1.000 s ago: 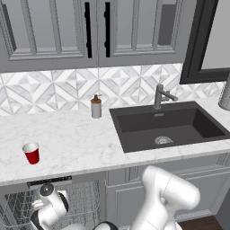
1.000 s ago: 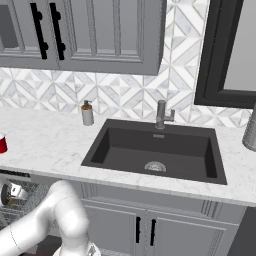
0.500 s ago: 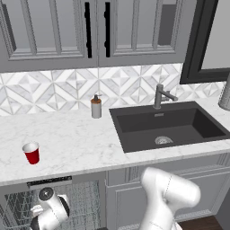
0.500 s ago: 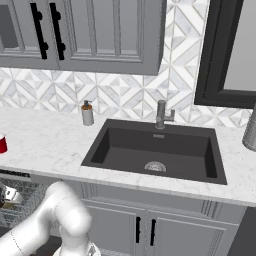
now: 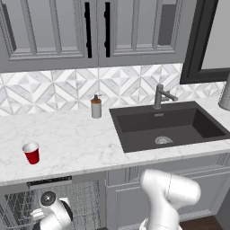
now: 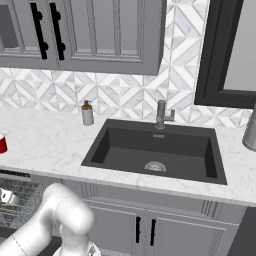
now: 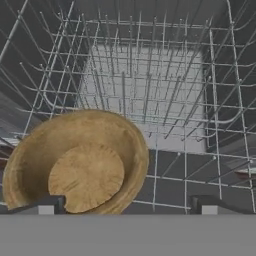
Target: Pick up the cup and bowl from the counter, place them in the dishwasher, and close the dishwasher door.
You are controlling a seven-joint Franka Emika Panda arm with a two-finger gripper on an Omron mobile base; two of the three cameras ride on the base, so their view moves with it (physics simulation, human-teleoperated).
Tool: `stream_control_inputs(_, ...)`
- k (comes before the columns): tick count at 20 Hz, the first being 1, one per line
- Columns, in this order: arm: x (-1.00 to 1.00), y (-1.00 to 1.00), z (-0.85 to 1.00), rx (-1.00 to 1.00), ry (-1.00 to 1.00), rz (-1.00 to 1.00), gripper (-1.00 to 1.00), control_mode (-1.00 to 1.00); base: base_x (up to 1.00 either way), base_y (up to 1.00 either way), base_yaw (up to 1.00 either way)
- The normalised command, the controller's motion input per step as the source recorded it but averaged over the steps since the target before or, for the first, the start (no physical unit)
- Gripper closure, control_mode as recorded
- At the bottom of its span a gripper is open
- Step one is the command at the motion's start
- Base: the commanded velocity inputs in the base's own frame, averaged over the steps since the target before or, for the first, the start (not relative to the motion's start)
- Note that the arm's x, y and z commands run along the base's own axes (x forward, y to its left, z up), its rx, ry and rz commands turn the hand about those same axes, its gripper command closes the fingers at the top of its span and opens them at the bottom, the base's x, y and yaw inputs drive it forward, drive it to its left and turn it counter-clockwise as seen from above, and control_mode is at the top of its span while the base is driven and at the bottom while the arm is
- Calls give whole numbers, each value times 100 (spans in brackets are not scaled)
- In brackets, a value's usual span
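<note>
Bowl (image 7: 77, 162): tilted in dishwasher rack (image 7: 165, 100), just ahead of end effector (image 7: 127, 202), left of centre. End effector: spread wide, gripping nothing. Cup (image 5: 32, 152): on table (image 5: 67, 139) above, awaiting pickup.

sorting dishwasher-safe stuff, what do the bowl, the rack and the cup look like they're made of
The bowl: probably wood, matte tan with a grainy texture. The rack: thin grey metal-looking wire in a grid. The cup: likely plastic, smooth red with a white rim. All rendered, so these are looks only.
</note>
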Motion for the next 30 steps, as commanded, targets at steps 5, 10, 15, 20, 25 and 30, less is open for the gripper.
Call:
stream_control_inputs(5, 0, 0, 79, 6, 0, 0, -100, -100, 0, 0, 0)
stream_control_inputs(10, -26, -3, 88, 8, 0, 0, -100, -100, 0, 0, 0)
stream_control_inputs(15, -46, -11, 85, 4, 0, 0, -100, -100, 0, 0, 0)
stream_control_inputs(20, -50, -27, 83, 9, 0, 0, -100, -100, 0, 0, 0)
stream_control_inputs(25, -45, -48, 80, 17, -1, -7, -100, -100, 0, 0, 0)
stream_control_inputs(30, -12, -29, 90, 18, 0, -17, -100, -100, 0, 0, 0)
